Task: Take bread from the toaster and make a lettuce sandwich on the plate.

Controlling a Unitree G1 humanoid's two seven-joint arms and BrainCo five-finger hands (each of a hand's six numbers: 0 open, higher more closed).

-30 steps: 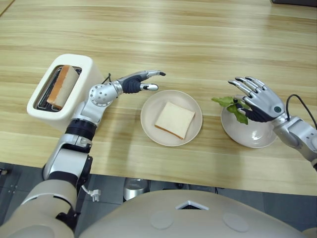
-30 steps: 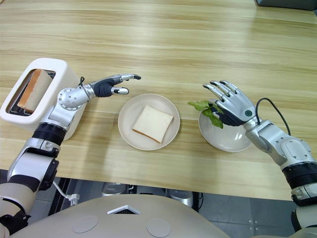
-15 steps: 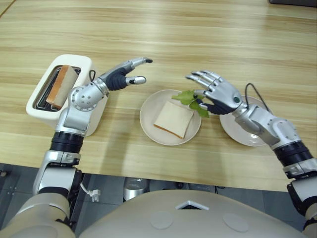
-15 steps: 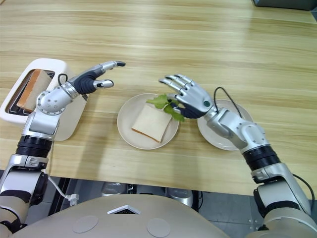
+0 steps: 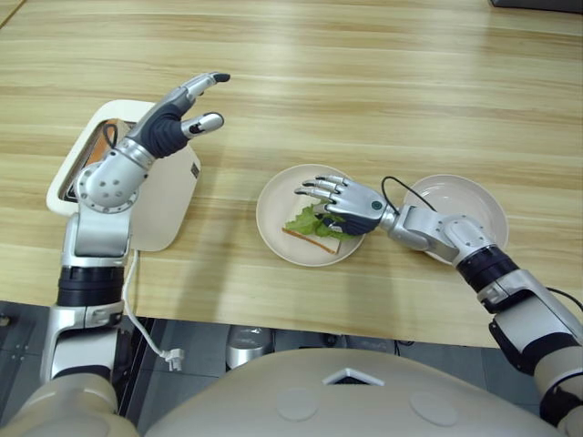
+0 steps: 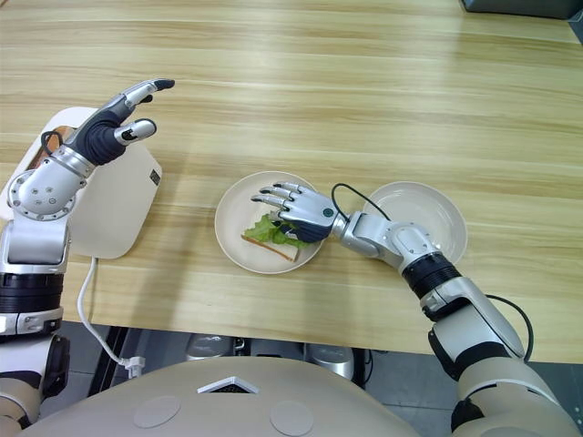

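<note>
The step in hand is laying the lettuce (image 5: 305, 221) on the first slice. The right hand (image 5: 339, 202) lies palm down, low over the plate (image 5: 273, 187), reaching in from 3 o'clock and covering the leaf's 3 o'clock side. The leaf is tucked under it, and I cannot tell whether the hand grips the leaf or has let go. The lettuce is a small, ruffled, bright green piece, thin and floppy by the look of it, draped over the slice of bread (image 6: 266, 244). That slice is pale and square-cut, and it sits in the plate's 6 o'clock half with its near crust and parts of its white top showing. At 3 o'clock from the plate, just beside it, stands a white bowl (image 5: 460, 196) with nothing in it. At 9 o'clock, well apart on the worktop (image 5: 364, 73), is the white toaster (image 5: 164, 196). The left hand (image 5: 173, 118) is raised over the toaster's 1 o'clock corner, open and holding nothing. A brown edge of the second slice (image 5: 107, 128) peeks from the slot behind the forearm (most of it is hidden). Judging from this, the sandwich is about half made. The next move calls for the right hand to lift off without dragging the leaf along. The left hand must then come down on the toaster slot, pinch the standing slice by its top edge and carry it to the plate as the lid.
</note>
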